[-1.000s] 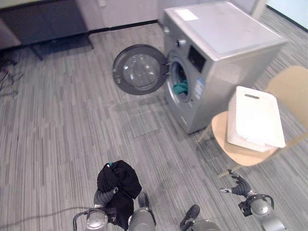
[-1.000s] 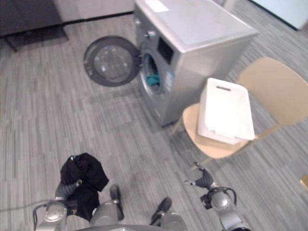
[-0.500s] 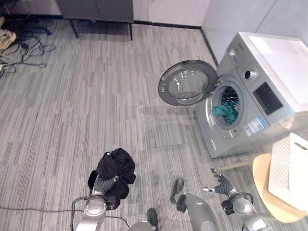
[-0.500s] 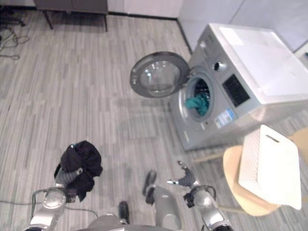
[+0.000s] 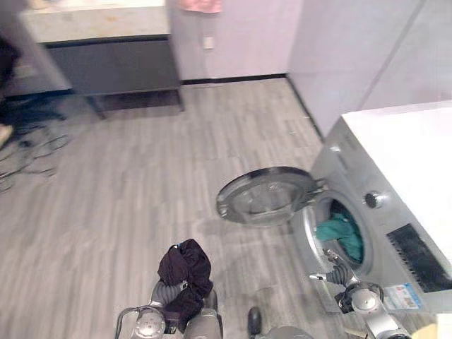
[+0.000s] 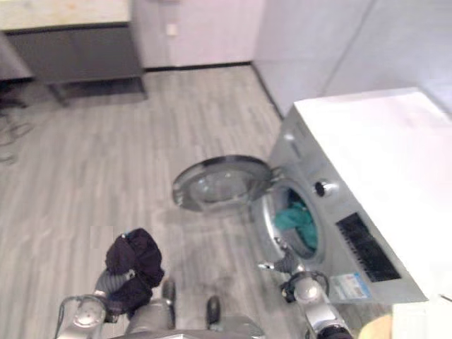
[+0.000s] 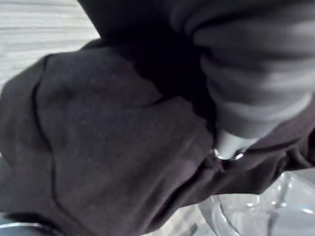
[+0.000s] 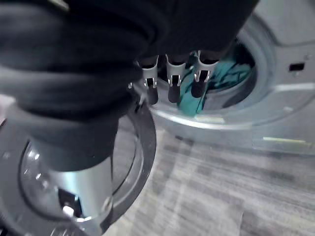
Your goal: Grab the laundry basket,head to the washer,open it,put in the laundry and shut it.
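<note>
Grey plank floor (image 5: 127,205); washer (image 5: 395,212) at right, door (image 5: 265,196) swung open, teal cloth (image 5: 340,236) in drum. Left hand (image 5: 169,292) clenched around dark garment (image 5: 185,268), low before robot. Right hand (image 5: 332,272) empty, fingers relaxed, near the drum opening.

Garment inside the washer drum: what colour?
Teal garment in the open silver washer; clearest in left eye view.

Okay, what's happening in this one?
The robot stands in front of a washer whose door hangs wide open. Its left hand grips a bundle of dark clothing, not yet loaded. Its right hand, fingers relaxed and holding nothing, is near the drum opening, where a teal garment already lies inside.
</note>
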Tool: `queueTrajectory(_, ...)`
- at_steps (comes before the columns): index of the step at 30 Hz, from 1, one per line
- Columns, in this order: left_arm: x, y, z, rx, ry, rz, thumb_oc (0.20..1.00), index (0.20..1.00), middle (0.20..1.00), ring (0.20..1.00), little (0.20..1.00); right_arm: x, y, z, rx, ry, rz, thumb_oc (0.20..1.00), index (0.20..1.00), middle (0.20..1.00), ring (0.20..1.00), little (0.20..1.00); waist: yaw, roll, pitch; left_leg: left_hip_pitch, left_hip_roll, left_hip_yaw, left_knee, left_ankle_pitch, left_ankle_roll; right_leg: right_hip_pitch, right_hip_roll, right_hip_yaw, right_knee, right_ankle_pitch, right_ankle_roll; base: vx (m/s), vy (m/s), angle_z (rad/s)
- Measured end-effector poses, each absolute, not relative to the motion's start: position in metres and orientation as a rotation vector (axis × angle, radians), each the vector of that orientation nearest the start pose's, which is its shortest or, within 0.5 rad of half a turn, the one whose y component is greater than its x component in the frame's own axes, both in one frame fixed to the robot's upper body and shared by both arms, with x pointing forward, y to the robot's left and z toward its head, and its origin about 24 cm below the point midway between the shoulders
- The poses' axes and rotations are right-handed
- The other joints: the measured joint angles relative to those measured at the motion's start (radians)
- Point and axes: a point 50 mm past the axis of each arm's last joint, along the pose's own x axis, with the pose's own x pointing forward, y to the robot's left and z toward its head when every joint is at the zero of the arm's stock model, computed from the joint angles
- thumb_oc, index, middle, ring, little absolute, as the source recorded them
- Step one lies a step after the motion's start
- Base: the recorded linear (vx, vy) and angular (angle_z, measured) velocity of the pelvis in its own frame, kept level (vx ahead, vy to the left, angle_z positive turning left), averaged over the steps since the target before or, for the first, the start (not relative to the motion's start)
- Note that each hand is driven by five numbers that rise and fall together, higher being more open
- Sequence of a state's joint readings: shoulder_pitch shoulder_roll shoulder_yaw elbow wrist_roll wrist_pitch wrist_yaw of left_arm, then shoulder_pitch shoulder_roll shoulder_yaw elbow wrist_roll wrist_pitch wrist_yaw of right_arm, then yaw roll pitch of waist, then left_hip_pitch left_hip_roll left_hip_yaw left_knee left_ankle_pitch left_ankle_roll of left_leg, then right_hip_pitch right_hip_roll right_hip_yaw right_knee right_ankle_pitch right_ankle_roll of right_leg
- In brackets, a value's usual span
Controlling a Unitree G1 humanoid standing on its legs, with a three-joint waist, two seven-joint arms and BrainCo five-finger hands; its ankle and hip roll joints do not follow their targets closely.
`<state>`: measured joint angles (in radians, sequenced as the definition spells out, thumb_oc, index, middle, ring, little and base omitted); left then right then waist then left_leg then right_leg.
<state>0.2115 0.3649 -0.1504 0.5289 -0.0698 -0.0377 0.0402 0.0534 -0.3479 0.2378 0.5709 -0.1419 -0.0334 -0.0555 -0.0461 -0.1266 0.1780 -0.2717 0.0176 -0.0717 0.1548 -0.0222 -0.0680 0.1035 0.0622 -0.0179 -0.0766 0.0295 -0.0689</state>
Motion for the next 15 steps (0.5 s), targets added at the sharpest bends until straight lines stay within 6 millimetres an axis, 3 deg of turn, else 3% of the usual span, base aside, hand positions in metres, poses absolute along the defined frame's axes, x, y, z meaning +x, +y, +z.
queueTrajectory(2, 0.153, 0.238, -0.093, 0.323, 0.694, 0.020, 0.200, 0.200, 0.200, 0.200, 0.200, 0.188, -0.217, -0.086, -0.555, 0.613, 0.130, 1.000, 1.000, 1.000, 1.000, 1.000, -0.004, 0.005, 0.004, -0.004, -0.020, -0.104, -0.037, 0.039, 0.009, 0.035, 0.015, 0.040, 0.000, -0.022, -0.020, 0.23, 0.121, -1.46)
queueTrajectory(3, 0.154, 0.237, -0.093, 0.321, 0.690, 0.017, 0.200, 0.200, 0.200, 0.200, 0.200, 0.186, -0.218, -0.088, -0.556, 0.625, 0.128, 1.000, 1.000, 1.000, 1.000, 1.000, -0.006, 0.012, 0.005, 0.020, -0.033, -0.147, -0.071, 0.046, 0.016, 0.052, 0.015, 0.082, 0.003, -0.039, -0.009, 0.25, 0.165, -1.44)
queueTrajectory(4, 0.153, 0.235, -0.094, 0.320, 0.695, 0.007, 0.200, 0.200, 0.200, 0.200, 0.200, 0.184, -0.221, -0.089, -0.564, 0.637, 0.127, 1.000, 1.000, 1.000, 1.000, 1.000, -0.005, 0.036, 0.002, 0.068, -0.024, -0.159, -0.105, 0.051, 0.029, 0.072, 0.028, 0.117, 0.013, -0.057, 0.016, 0.23, 0.181, -1.73)
queueTrajectory(5, 0.150, 0.235, -0.095, 0.344, 0.711, -0.021, 0.200, 0.200, 0.200, 0.200, 0.200, 0.177, -0.220, -0.095, -0.554, 0.666, 0.125, 1.000, 1.000, 1.000, 1.000, 1.000, -0.020, 0.048, 0.006, 0.117, -0.024, -0.127, -0.112, 0.150, 0.031, 0.081, 0.019, 0.121, 0.080, -0.135, 0.049, 0.27, 0.231, -1.48)
queueTrajectory(6, 0.152, 0.237, -0.094, 0.356, 0.705, -0.028, 0.200, 0.200, 0.200, 0.200, 0.200, 0.177, -0.219, -0.094, -0.550, 0.659, 0.126, 1.000, 1.000, 1.000, 1.000, 1.000, -0.025, 0.044, -0.003, 0.128, -0.030, -0.121, -0.120, 0.151, 0.035, 0.052, -0.001, 0.112, 0.127, -0.161, 0.072, 0.15, 0.171, -1.38)
queueTrajectory(7, 0.164, 0.237, -0.086, 0.376, 0.662, -0.045, 0.200, 0.200, 0.200, 0.200, 0.200, 0.170, -0.220, -0.096, -0.548, 0.669, 0.128, 1.000, 1.000, 1.000, 1.000, 1.000, -0.045, 0.027, -0.007, 0.161, -0.039, -0.057, -0.141, 0.134, 0.056, 0.011, -0.035, 0.094, 0.200, -0.193, 0.095, 0.07, 0.104, -1.07)
queueTrajectory(9, 0.165, 0.238, -0.086, 0.388, 0.661, -0.056, 0.200, 0.200, 0.200, 0.200, 0.200, 0.172, -0.216, -0.095, -0.537, 0.662, 0.138, 1.000, 1.000, 1.000, 1.000, 1.000, -0.021, 0.024, -0.008, 0.194, -0.050, 0.019, -0.172, 0.139, 0.080, -0.048, -0.057, 0.100, 0.293, -0.222, 0.120, 0.07, 0.135, -1.27)
queueTrajectory(10, 0.181, 0.239, -0.077, 0.414, 0.616, -0.068, 0.200, 0.200, 0.200, 0.200, 0.200, 0.170, -0.212, -0.095, -0.526, 0.658, 0.150, 1.000, 1.000, 1.000, 1.000, 1.000, -0.057, 0.022, -0.009, 0.209, -0.055, 0.066, -0.190, 0.122, 0.075, -0.076, -0.063, 0.095, 0.312, -0.224, 0.120, 0.07, 0.155, -1.14)
queueTrajectory(12, 0.182, 0.242, -0.074, 0.432, 0.610, -0.074, 0.200, 0.200, 0.200, 0.200, 0.200, 0.177, -0.203, -0.093, -0.506, 0.632, 0.169, 1.000, 1.000, 1.000, 1.000, 1.000, -0.052, 0.016, -0.006, 0.236, -0.053, 0.185, -0.210, 0.115, 0.094, -0.150, -0.075, 0.096, 0.398, -0.222, 0.124, 0.03, 0.101, -1.60)
queueTrajectory(13, 0.181, 0.244, -0.073, 0.443, 0.611, -0.075, 0.200, 0.200, 0.200, 0.200, 0.200, 0.183, -0.196, -0.090, -0.494, 0.605, 0.178, 1.000, 1.000, 1.000, 1.000, 1.000, -0.057, 0.027, 0.002, 0.253, -0.042, 0.292, -0.209, 0.090, 0.089, -0.187, -0.094, 0.052, 0.419, -0.218, 0.129, 0.03, 0.099, -2.07)
queueTrajectory(15, 0.177, 0.246, -0.073, 0.444, 0.610, -0.055, 0.200, 0.200, 0.200, 0.200, 0.200, 0.192, -0.187, -0.086, -0.489, 0.572, 0.200, 1.000, 1.000, 1.000, 1.000, 1.000, -0.028, 0.039, 0.006, 0.263, -0.031, 0.353, -0.205, 0.078, 0.100, -0.233, -0.123, -0.060, 0.425, -0.208, 0.147, 0.03, 0.047, -1.73)
